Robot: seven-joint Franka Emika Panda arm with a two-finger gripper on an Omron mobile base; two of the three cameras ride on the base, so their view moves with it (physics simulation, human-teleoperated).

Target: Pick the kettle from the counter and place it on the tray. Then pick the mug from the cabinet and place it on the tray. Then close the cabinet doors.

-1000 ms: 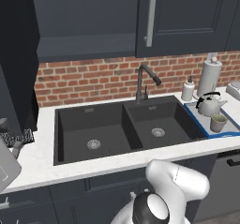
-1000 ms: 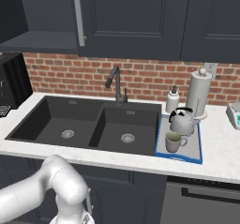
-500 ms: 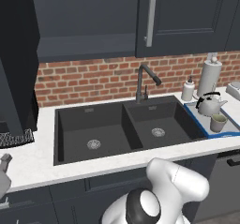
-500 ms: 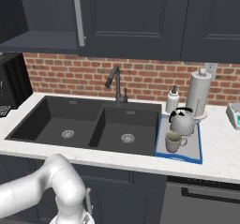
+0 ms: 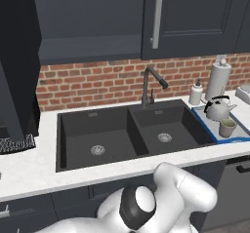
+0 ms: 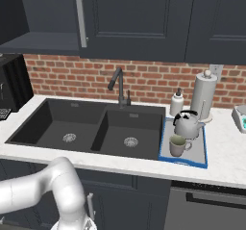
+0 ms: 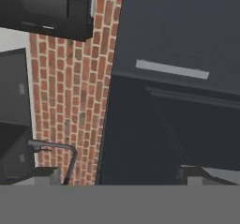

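Observation:
The silver-grey kettle (image 5: 217, 108) (image 6: 188, 124) stands on the blue-rimmed tray (image 5: 233, 140) (image 6: 202, 164), right of the sink on the white counter (image 5: 29, 168). The mug (image 5: 227, 127) (image 6: 177, 145) sits on the same tray, just in front of the kettle. Above, one cabinet door (image 5: 195, 17) (image 6: 139, 17) with a silver bar handle (image 5: 157, 16) is shut. The cabinet's left part (image 5: 93, 17) stands open, its door (image 5: 19, 66) swung out at far left. In the rolled hand view my gripper (image 7: 124, 178) is open with nothing between its tips, facing a dark door and its handle (image 7: 172, 69).
A black double sink (image 5: 127, 132) with a dark faucet (image 5: 149, 83) (image 7: 56, 148) fills the middle of the counter. A white soap bottle (image 6: 176, 104) and a paper-towel roll (image 6: 203, 94) stand behind the tray. A black appliance (image 6: 12, 84) sits at the left by the brick wall.
The white hand at the left edge of the left base view has moved left out of the picture. Kettle and mug have stayed put on the tray.

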